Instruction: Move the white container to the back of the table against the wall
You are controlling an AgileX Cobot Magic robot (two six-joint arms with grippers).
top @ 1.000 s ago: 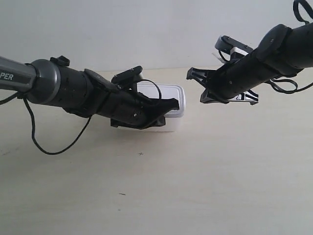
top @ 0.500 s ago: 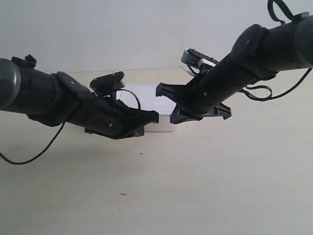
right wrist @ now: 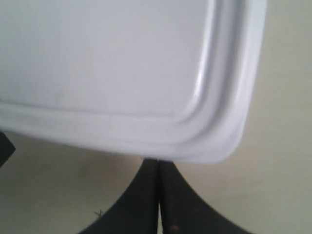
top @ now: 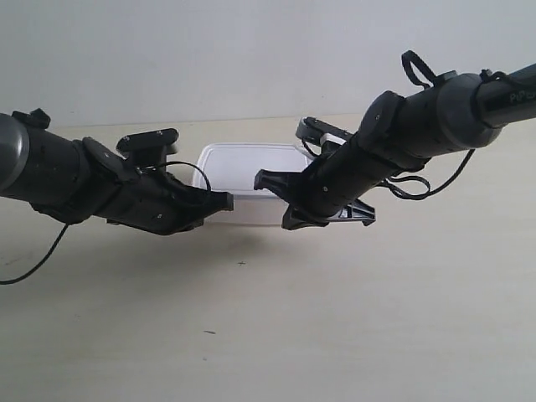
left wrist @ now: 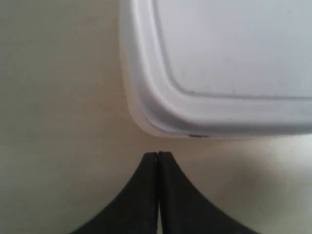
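Left gripper (left wrist: 157, 155): black fingers pressed together, nothing held. The tips sit just short of a rounded corner of the small white rectangular plastic container (left wrist: 234, 58) with a flat rimmed lid; a thin strip of surface shows between them.

Right gripper (right wrist: 158, 163): fingers likewise closed and empty. The tips meet the lid rim at another corner of the container (right wrist: 97, 63); touching or barely apart, cannot tell.

Exterior view: container (top: 243, 159) sits flat on the pale cream wood-grain surface (top: 335, 318), lid on. Two black arms converge on its near side, one (top: 109, 188) at the view's left, one (top: 402, 134) at the view's right. Plain pale grey wall (top: 251, 50) stands behind the container, with bare surface between them.
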